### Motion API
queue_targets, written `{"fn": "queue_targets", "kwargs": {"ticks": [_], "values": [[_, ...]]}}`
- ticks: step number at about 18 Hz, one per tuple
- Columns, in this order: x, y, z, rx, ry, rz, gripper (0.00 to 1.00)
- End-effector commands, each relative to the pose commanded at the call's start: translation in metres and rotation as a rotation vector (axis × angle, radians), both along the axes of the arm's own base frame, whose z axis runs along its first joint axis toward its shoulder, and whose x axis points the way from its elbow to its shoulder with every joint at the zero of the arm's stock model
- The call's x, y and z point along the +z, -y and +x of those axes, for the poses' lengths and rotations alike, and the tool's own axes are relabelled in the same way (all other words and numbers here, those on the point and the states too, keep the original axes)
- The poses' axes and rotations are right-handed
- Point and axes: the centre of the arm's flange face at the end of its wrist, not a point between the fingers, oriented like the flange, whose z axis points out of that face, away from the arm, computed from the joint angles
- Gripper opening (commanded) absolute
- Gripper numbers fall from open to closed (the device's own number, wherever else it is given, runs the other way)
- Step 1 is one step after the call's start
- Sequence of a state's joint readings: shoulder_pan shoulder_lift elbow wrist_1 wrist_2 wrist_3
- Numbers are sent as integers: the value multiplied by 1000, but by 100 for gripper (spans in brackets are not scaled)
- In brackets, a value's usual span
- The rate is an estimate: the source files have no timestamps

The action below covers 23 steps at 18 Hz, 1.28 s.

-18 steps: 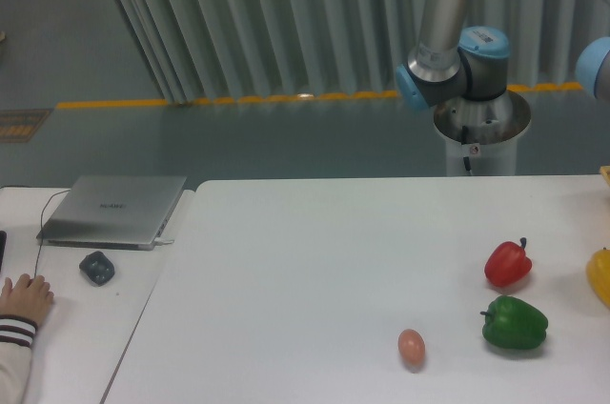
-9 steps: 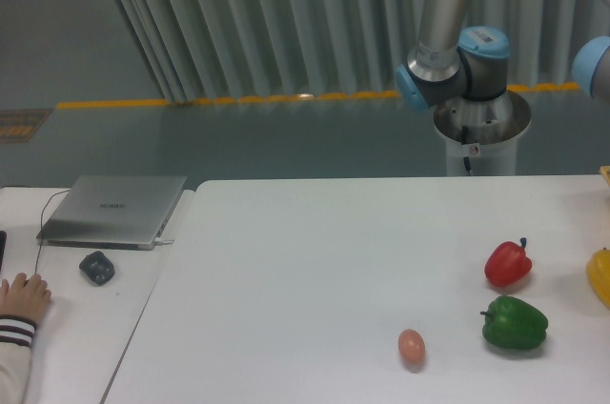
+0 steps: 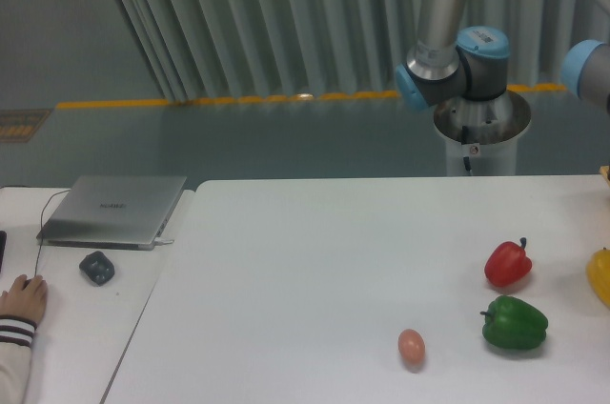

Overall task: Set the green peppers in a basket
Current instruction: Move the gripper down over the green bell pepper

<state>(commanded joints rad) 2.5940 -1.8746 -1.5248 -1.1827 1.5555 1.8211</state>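
Moved: the grey robot arm with blue joints (image 3: pixel 448 37) has shifted a tiny bit since the earlier picture, and the person's hand in a striped sleeve (image 3: pixel 21 299) has slid a little toward the left edge.
Fingers: the gripper is out of the picture, so I cannot tell if its fingers are let go or squeezed, and places cannot be told from the fingers.
Green pepper: the shiny dark-green lumpy bell pepper (image 3: pixel 514 322) sits on the big white table (image 3: pixel 315 261), near the right side, with nothing touching it.
Red pepper: the small red bell pepper (image 3: pixel 507 263) sits just behind the green one, apart from it.
Yellow thing: a yellow shape (image 3: pixel 600 275) peeks in at the right edge.
Egg: the little brown egg (image 3: pixel 411 346) lies left of the green pepper.
Side desk: a closed silver laptop (image 3: pixel 114 210) and a small dark lump (image 3: pixel 96 267) rest there.
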Motion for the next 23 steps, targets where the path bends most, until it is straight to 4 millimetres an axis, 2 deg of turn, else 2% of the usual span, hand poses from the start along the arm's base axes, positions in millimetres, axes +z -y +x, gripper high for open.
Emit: {"fn": "queue_targets", "kwargs": {"ticks": [4,11,15,19,23], "values": [[4,-10,12,-13,-8,3,100],[-3,-62,71,-150,-52,-75,100],[-18,-87,81,-243,-47,-93,100],[-32,-104,81,-301,-44,-110,100],[-58,-127,86,-334,-64,-108,100]]}}
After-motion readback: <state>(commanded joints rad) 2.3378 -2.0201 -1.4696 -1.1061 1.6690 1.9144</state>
